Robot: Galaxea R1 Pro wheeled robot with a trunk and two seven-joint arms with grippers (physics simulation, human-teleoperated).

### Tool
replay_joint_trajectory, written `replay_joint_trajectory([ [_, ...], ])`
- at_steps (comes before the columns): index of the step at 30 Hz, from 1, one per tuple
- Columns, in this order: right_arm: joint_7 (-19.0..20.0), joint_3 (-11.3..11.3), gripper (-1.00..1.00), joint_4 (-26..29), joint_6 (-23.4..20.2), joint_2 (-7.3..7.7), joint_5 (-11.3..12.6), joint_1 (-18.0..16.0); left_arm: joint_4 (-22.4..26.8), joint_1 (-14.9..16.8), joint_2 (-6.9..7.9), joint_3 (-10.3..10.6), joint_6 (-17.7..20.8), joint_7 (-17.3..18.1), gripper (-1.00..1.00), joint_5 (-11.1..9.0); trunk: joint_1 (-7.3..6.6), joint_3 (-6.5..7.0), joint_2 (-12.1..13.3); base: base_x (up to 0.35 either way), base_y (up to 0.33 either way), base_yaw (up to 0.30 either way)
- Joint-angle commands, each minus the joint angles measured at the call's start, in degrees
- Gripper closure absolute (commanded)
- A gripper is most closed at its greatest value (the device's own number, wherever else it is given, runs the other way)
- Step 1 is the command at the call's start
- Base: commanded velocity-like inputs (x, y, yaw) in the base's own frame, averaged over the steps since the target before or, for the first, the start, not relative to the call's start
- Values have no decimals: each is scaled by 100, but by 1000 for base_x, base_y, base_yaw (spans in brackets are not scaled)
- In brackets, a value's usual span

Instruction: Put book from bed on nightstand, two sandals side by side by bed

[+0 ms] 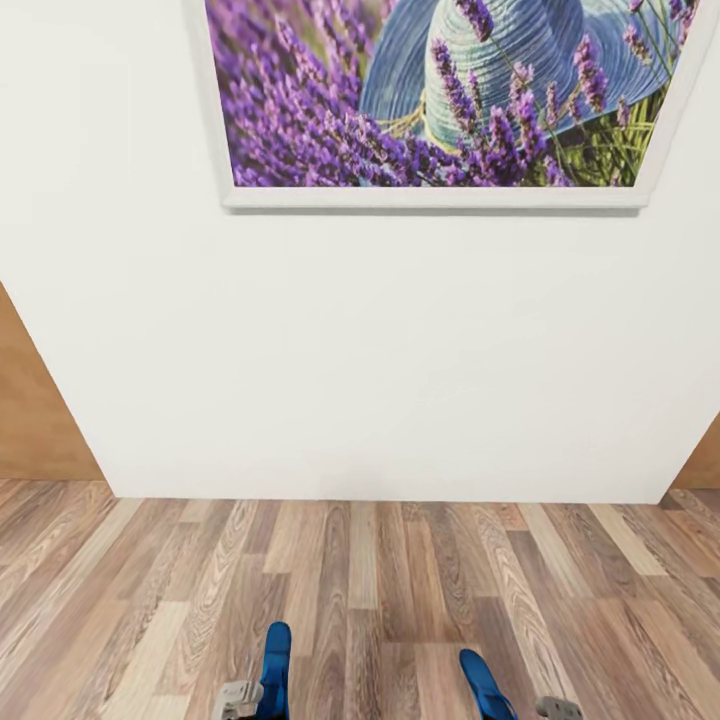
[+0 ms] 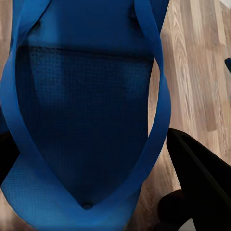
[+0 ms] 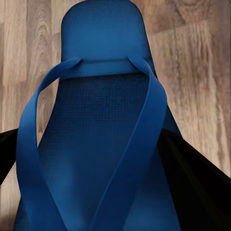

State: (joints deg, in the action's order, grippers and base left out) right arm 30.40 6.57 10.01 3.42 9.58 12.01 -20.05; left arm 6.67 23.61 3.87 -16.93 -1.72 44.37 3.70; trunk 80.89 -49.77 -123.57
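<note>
Above the plank floor (image 1: 380, 590), before a white wall (image 1: 360, 340): left gripper (image 1: 245, 700) grasping one sandal (image 1: 275, 665), right gripper (image 1: 545, 708) grasping the other sandal (image 1: 485, 685).

Ahead, bare wood-plank floor (image 1: 360, 590) running open up to a white wall (image 1: 360, 340) that blocks further reach; framed lavender picture (image 1: 440, 100) hanging high on it. Blue sandals (image 1: 275, 665) (image 1: 487, 688) held low at each side.

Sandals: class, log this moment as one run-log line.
left gripper: holds blue sandal | right gripper: holds blue sandal | facing: white wall, lavender picture
</note>
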Motion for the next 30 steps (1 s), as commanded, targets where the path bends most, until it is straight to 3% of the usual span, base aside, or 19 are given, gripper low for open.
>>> replay_joint_trajectory([
  [1,15,37,100,-8,8,-3,4,-3,-14,4,0,-45,-14,14,100,21,2,-5,-2,328,0,0],
  [13,18,37,100,-8,2,-8,4,-6,-24,4,-40,-43,-14,2,100,20,2,-5,-2,326,0,18],
  [19,24,37,100,-8,1,-9,5,-8,-25,4,-120,-47,-19,1,100,32,2,-5,-2,257,0,215],
  [30,27,37,100,-8,1,-9,3,-5,-25,4,-132,-47,-15,1,100,34,2,-5,-2,285,3,202],
])
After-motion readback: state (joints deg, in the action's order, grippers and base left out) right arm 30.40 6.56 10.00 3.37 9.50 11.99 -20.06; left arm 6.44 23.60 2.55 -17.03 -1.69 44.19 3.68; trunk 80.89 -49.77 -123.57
